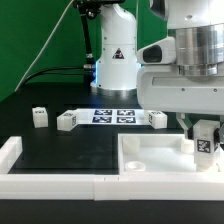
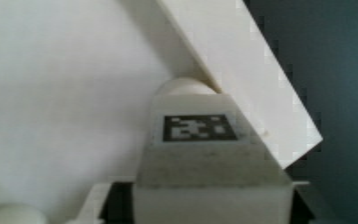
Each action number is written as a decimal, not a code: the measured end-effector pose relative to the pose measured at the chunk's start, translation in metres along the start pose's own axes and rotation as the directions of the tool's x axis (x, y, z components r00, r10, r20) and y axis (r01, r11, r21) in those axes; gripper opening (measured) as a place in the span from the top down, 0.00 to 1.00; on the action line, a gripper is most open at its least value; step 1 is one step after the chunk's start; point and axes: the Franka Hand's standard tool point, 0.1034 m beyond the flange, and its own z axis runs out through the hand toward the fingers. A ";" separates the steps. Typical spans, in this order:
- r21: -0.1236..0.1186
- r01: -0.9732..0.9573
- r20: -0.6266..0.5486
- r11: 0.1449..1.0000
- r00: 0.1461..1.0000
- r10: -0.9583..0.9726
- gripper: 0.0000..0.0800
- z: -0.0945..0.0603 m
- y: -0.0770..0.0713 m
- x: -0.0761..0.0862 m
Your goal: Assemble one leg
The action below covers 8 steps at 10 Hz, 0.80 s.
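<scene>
My gripper [image 1: 204, 128] is shut on one white leg [image 1: 204, 141] and holds it upright over the near corner of the white tray-like top [image 1: 150, 158] on the exterior view's right. In the wrist view the leg [image 2: 201, 150] fills the middle with its square tag facing the camera. It sits between the jaws of the gripper [image 2: 206, 206], with its far end against the top [image 2: 69, 100] near a raised rim. Three other legs lie on the table: two on the exterior view's left [image 1: 39, 117] [image 1: 67, 121] and one [image 1: 157, 119] beside the marker board.
The marker board [image 1: 112, 116] lies flat behind the top. A white L-shaped fence [image 1: 12, 152] runs along the front and the exterior view's left. The robot base [image 1: 112, 60] stands at the back with cables.
</scene>
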 end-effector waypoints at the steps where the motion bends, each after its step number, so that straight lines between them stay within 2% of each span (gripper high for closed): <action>1: 0.001 -0.173 -0.008 0.985 0.985 0.173 0.64 0.000 0.000 0.000; 4: 0.002 -0.443 -0.003 0.897 0.897 0.443 0.64 0.001 0.000 0.000; 6: 0.003 -0.474 0.000 0.881 0.881 0.474 0.64 0.001 0.000 0.000; 7: 0.003 -0.420 -0.001 0.907 0.907 0.420 0.49 0.001 0.000 -0.001; 8: 0.004 -0.407 0.001 0.913 0.913 0.407 0.49 0.001 -0.001 -0.002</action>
